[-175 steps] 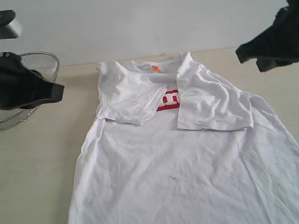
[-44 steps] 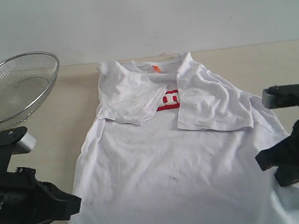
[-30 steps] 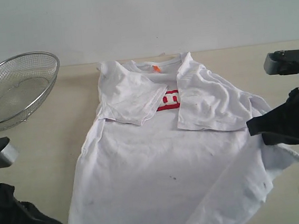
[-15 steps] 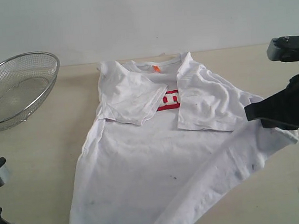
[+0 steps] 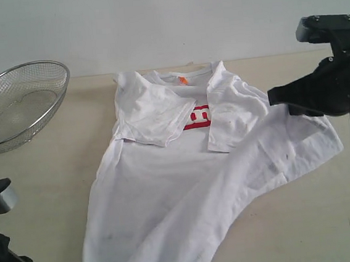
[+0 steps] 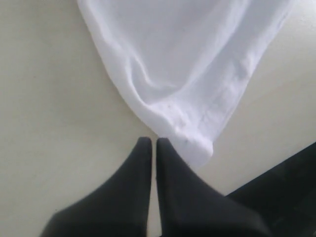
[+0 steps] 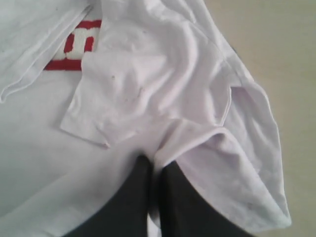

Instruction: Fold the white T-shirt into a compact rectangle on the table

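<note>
Shirt (image 5: 168, 187): white, spread over the middle of the surface (image 5: 333, 227), collar toward the far edge; both sleeves (image 5: 152, 114) folded in over the chest.
Lettering (image 5: 198, 116): red, on the chest, partly covered by the sleeves.
Neck tag (image 5: 182, 79): orange, inside the collar.
Right gripper (image 7: 154, 160): jaws clamped on a fold of the shirt's right side, raised above the surface toward the right edge; cloth slopes from it down to the near hem.
Left gripper (image 6: 153, 142): jaws together, at the near left corner, tips just beside the hem corner.
Basket (image 5: 20, 105): wire mesh, far left corner, apart from the shirt.
</note>
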### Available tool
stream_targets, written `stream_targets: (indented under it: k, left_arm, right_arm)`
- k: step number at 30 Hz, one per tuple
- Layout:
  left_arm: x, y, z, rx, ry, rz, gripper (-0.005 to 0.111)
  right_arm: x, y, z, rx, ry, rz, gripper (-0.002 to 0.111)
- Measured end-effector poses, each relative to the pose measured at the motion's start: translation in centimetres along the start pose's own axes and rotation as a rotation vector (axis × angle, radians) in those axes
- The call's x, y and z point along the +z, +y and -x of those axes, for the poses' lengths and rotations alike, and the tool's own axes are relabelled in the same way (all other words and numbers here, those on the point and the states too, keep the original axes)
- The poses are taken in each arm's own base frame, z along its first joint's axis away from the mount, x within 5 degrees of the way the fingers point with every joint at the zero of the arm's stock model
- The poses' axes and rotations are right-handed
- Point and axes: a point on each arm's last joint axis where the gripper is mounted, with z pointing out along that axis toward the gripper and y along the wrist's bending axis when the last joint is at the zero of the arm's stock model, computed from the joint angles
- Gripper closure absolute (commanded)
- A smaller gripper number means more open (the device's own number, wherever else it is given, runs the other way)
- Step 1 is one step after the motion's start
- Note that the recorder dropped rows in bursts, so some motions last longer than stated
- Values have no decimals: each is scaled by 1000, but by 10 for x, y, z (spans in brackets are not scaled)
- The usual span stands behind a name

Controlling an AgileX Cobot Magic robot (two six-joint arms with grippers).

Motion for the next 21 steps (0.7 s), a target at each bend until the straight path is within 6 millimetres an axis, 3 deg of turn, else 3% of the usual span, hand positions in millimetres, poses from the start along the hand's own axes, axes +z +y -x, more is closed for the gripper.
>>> stream_targets:
  k: [15,21]
  left_arm:
    - [0,1,3,19,-36,6,102]
    - [0,1,3,17,-36,6,102]
  right_arm:
    - [62,10,108,-19,-115,41,108]
    - [105,10,143,-26,-144,58,108]
